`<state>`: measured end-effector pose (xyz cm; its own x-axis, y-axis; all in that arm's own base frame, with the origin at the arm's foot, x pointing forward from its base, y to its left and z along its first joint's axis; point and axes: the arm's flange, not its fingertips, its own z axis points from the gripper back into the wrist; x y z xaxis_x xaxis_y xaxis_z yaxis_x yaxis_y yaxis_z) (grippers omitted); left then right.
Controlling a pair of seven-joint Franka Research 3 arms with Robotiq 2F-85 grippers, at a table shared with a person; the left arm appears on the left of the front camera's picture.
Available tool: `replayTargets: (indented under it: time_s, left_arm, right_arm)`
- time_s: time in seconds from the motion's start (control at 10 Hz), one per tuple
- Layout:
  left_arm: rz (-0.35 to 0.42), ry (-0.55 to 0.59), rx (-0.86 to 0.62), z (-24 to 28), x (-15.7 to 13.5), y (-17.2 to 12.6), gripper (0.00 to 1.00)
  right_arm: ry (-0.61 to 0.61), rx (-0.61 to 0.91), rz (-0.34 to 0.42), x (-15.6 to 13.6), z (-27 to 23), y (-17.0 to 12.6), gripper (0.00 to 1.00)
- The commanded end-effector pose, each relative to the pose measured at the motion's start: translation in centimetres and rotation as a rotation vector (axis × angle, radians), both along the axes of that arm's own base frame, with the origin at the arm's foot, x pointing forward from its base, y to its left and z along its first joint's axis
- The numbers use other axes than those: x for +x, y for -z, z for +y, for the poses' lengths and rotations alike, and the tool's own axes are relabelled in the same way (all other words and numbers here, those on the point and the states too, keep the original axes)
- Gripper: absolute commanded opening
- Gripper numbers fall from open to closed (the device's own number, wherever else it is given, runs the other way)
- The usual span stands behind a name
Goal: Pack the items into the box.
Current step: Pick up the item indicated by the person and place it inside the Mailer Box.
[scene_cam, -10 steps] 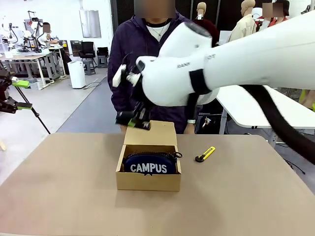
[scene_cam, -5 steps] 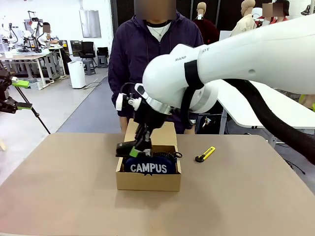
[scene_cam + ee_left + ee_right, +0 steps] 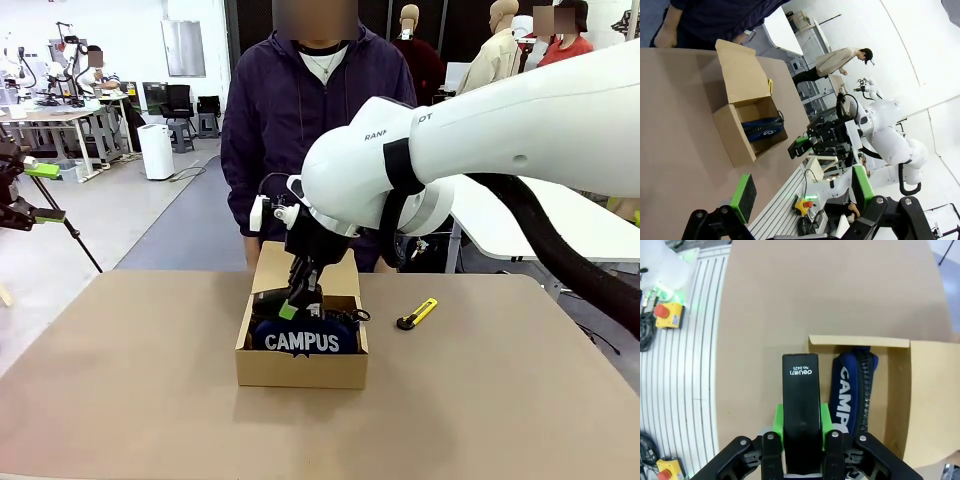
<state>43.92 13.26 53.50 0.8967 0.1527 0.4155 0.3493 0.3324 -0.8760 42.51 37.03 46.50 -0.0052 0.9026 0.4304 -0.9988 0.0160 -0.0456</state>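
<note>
My right gripper [image 3: 284, 303] is shut on the black stapler [image 3: 268, 297] and holds it low over the left rear of the open brown box [image 3: 300, 368]. In the right wrist view the stapler [image 3: 801, 405] sits between the green pads [image 3: 825, 421], hanging over the box's side wall [image 3: 858, 341] beside the navy CAMPUS pouch [image 3: 852, 390]. The pouch [image 3: 303, 338] lies inside the box. The yellow-and-black utility knife [image 3: 417, 314] lies on the table right of the box. My left gripper [image 3: 802, 195] is open and empty, far from the box [image 3: 735, 134].
The box's flap lid [image 3: 307, 270] stands open at the back. A person [image 3: 310, 120] stands right behind the table's far edge. Bare brown table [image 3: 130, 380] spreads to the left, right and front of the box.
My right gripper has come down with the stapler from above the lid's left corner to the box's opening, shifting slightly right. Pouch, knife and box have stayed put.
</note>
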Motion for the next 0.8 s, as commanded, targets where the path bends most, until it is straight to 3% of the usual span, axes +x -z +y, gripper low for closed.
replayTargets:
  time_s: [0.0,0.4,0.7]
  left_arm:
    - [0.012,0.001,0.004,-0.1,-0.1,-0.3,1.0]
    - [0.012,0.001,0.004,-0.1,-0.1,-0.3,1.0]
    - [0.012,0.001,0.004,-0.1,-0.1,-0.3,1.0]
  right_arm:
    - [0.049,-0.048,-0.006,1.9,-0.1,1.5,0.0]
    - [0.054,-0.108,0.027,3.5,0.8,5.3,0.0]
    - [0.102,-0.178,-0.041,4.8,1.8,7.7,0.0]
